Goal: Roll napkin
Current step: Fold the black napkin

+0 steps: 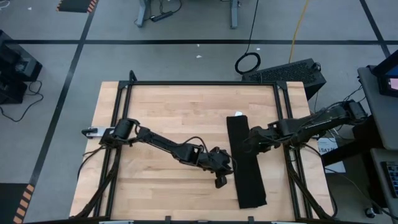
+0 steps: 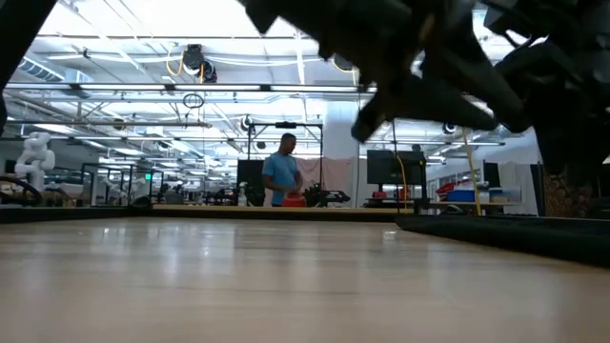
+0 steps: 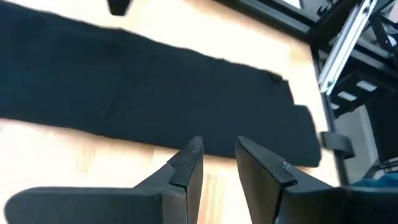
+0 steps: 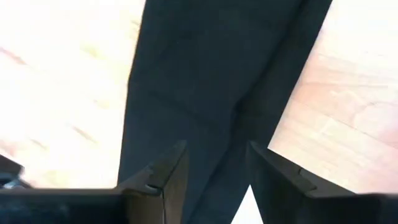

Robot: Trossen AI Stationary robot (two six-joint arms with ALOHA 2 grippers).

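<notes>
No readable text in any view, small white tag [image 1: 238, 114] at the upper end of the napkin [image 1: 247, 163] too small to read, white label [image 1: 326, 148] at right of the frame illegible

Napkin [image 1: 247, 163]: one is lying on the desk [image 1: 161, 112]
Arms: two are reaching in
Person [image 2: 282, 171]: one is standing behind

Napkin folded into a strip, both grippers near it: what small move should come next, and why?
Probably lower the right gripper onto the folded edge at the middle of the napkin to adjust it before rolling: the strip lies flat and unrolled, the right gripper's jaws stand open above it, and the left gripper moves empty beside it.
</notes>
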